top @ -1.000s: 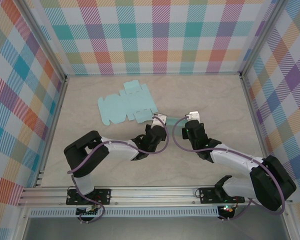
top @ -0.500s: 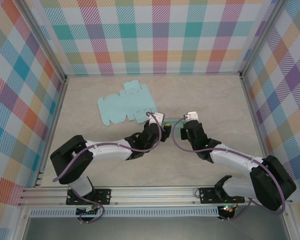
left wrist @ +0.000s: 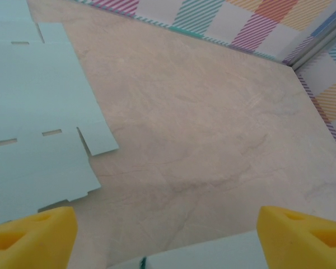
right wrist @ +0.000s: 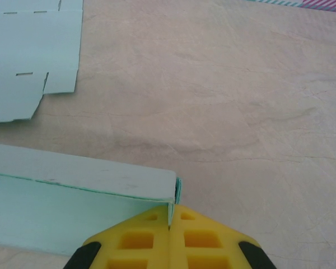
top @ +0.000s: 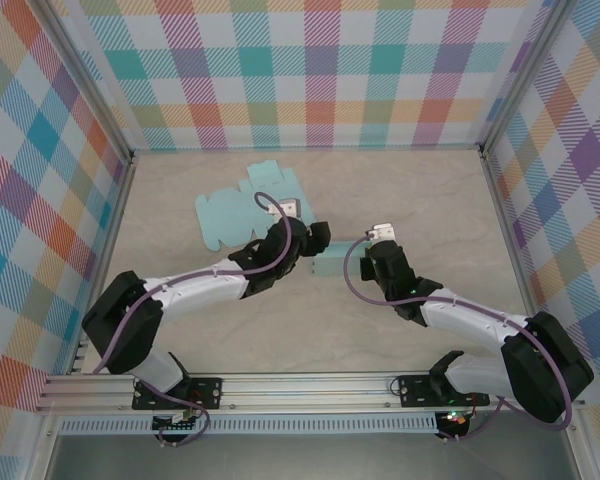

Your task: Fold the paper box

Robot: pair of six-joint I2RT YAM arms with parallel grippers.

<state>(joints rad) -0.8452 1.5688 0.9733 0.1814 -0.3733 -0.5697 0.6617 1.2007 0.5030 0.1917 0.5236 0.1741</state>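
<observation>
Top view: the left gripper (top: 315, 245) has released and swung toward 11 o'clock, beside the flat box blank (top: 230, 215). The half-folded paper box (top: 332, 264) lies mid-table. Left wrist: fingers (left wrist: 33, 235) spread wide, empty. Right wrist: at 6 o'clock, the right gripper (right wrist: 171, 216) pinches the box's end, so folding probably awaits a fresh left grasp.

We're looking at two slim arms here: the left arm (top: 195, 290) and the right arm (top: 465, 322) both wear white shells with chunky black joints. Purple cables (top: 346, 268) loop along each. Black base plates (top: 177, 388) sit underneath. Up close, the left fingers (left wrist: 36, 235) are bright yellow, and the right fingers (right wrist: 137, 241) show square moulded pockets.
</observation>
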